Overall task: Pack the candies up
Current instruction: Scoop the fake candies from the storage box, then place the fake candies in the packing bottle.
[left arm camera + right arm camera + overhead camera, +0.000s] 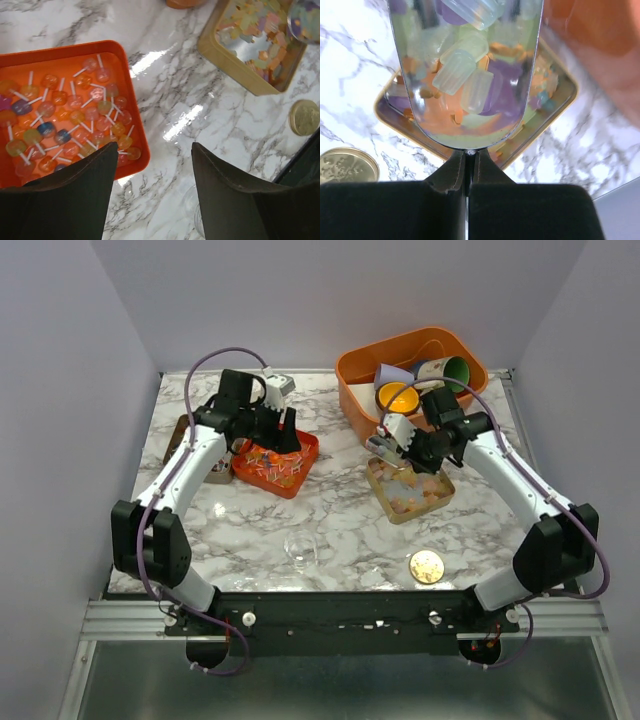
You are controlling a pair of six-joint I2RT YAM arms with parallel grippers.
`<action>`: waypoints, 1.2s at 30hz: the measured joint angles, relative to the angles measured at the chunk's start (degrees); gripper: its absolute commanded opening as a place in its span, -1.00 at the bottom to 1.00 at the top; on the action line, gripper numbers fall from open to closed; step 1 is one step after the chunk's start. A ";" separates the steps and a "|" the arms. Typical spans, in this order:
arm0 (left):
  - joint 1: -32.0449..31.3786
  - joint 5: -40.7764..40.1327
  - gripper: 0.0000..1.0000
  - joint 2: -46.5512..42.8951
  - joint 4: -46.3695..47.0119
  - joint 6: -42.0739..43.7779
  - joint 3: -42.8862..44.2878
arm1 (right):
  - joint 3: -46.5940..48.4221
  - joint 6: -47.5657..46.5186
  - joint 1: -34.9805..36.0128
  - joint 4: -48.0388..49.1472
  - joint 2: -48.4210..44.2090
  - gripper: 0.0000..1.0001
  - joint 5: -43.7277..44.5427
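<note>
Right gripper (466,156) fingers together, clamped on rim of clear plastic cup (522,100), cup full of pastel gummies (454,70), above gold tin (232,67) holding more, left gripper (155,147) fingers apart over orange tray (131,100) edge, lollipops (75,115) inside, bin of cups (350,375) at tin's 12 o'clock, gold disc (427,565) at 5, second clear cup (300,548) at 8.

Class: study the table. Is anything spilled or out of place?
Nothing looks spilled: lollipops lie inside the orange tray, gummies inside the gold tin. Only the gold disc and an empty clear cup sit alone near the front edge.
</note>
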 measured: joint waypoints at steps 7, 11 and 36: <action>5.90 -4.90 0.52 -3.15 3.26 -5.95 -1.81 | 9.38 -2.32 9.70 -5.51 1.31 -0.99 -0.09; 7.58 -6.45 0.56 -7.28 3.61 -6.73 -4.96 | 12.90 -3.56 15.87 -8.28 4.07 -0.99 0.07; 15.87 -20.92 0.58 -24.41 5.49 -6.47 -20.79 | 19.02 -12.04 41.05 -21.14 19.15 -0.99 15.41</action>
